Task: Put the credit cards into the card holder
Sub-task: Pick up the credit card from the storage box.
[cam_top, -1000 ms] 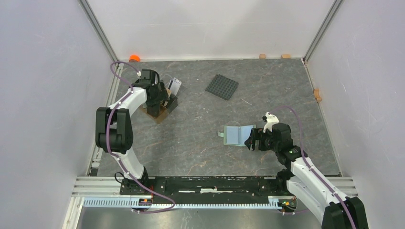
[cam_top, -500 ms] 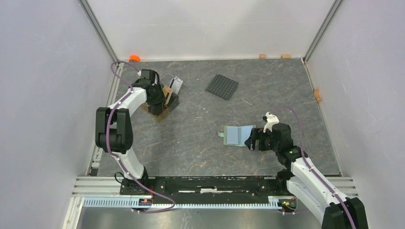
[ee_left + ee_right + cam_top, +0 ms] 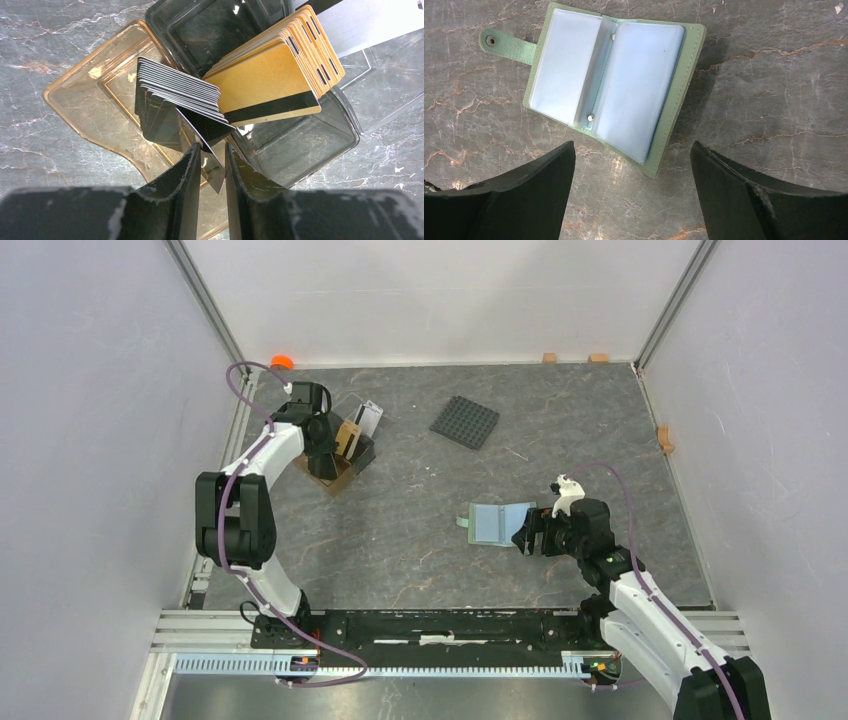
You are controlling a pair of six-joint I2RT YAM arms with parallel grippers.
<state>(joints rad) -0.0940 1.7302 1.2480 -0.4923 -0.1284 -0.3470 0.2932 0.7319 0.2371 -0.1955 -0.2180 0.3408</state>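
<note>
Black credit cards (image 3: 175,92) stand in a stack in a brown tray (image 3: 85,95), and tan-gold credit cards (image 3: 272,75) fan out in a dark clear tray (image 3: 300,145) beside it. My left gripper (image 3: 212,147) (image 3: 325,445) reaches down over the trays. Its jaws have narrowed on the front black card (image 3: 214,171), which lies slantwise between them and touches both. The card holder (image 3: 624,90) (image 3: 497,523) lies open and flat, light blue inside with a sage-green rim. My right gripper (image 3: 633,147) (image 3: 527,532) hovers open at its right edge and holds nothing.
A white-grey card (image 3: 368,418) leans behind the trays. A black studded plate (image 3: 465,422) lies at the back middle. An orange object (image 3: 282,362) sits in the back left corner, with small wooden blocks (image 3: 549,357) at the back wall and another (image 3: 664,438) at the right wall.
My left jaws have come in from wide open onto a black card, and the left wrist has shifted slightly over the trays. The right arm has barely moved.
</note>
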